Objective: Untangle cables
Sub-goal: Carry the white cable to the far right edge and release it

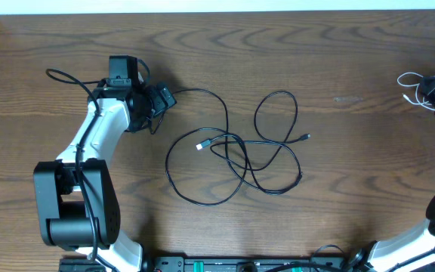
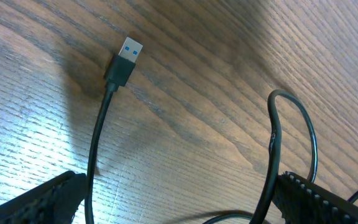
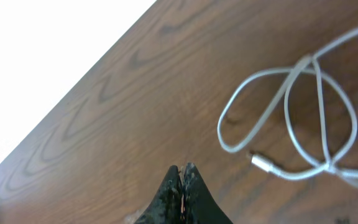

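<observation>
— Overhead first: seeing the black cables (image 1: 242,155) heaped in crossing loops mid-table, and the white cable (image 3: 321,112) off alone at the far right, by the right gripper (image 3: 182,169). Agree?

— Agreed. Also noting one black strand led out left to the left gripper (image 1: 161,98). From the left wrist view: spread wide, holding nothing, straddling that strand just behind its USB plug (image 2: 126,57), hovering above the table (image 2: 229,74).

— And on the right?

— Clenched tight, tips pressed together, nothing white visible between them. Lying just beside the pinch, to its right, not in it.

— Risks, then?

— Judging only. Could tighten the crossings in the heap instead of freeing them, by closing the fingers (image 2: 36,199) and dragging left too fast or too low along the wood. Could also snag the second black loop (image 2: 291,143) rising by the other finger, hauling two strands at once.

— Slipping?

— Likely enough. Thin, smooth cord, easy to lose from a shallow pinch. Safer gripping close behind the plug body.

— Right side?

— Clamped on nothing, by the look, though hard to be sure. Would leave the white cable lying where it is by lifting off like that. Might scrape the wood by pressing lower without opening first.
</observation>
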`<state>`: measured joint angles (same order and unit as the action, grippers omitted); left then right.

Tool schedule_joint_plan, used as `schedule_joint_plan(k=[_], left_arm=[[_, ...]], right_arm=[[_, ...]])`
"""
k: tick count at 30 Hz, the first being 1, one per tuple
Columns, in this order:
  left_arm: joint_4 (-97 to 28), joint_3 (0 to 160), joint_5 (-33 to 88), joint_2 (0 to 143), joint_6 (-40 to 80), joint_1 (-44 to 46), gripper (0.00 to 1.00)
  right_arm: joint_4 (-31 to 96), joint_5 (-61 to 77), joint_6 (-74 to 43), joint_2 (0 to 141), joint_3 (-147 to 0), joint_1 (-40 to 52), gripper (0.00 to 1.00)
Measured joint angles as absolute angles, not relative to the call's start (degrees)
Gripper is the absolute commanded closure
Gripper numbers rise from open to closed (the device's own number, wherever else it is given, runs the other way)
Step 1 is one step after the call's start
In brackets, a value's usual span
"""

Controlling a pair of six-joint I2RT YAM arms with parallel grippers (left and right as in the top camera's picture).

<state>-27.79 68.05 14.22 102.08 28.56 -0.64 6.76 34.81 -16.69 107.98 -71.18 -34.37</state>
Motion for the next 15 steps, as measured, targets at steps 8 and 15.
schedule_joint_plan(k=[8,15], left_arm=[[-28.3,68.1,14.2,102.1,28.6,-0.6,0.00],[-28.4,68.1,14.2,102.1,28.6,-0.6,0.00]], right_arm=[[-5.3,33.4,-19.6,116.8,-71.2,-33.8,0.99],[-3.1,25.6,-22.5,120.6,-71.2,-34.5,0.99]])
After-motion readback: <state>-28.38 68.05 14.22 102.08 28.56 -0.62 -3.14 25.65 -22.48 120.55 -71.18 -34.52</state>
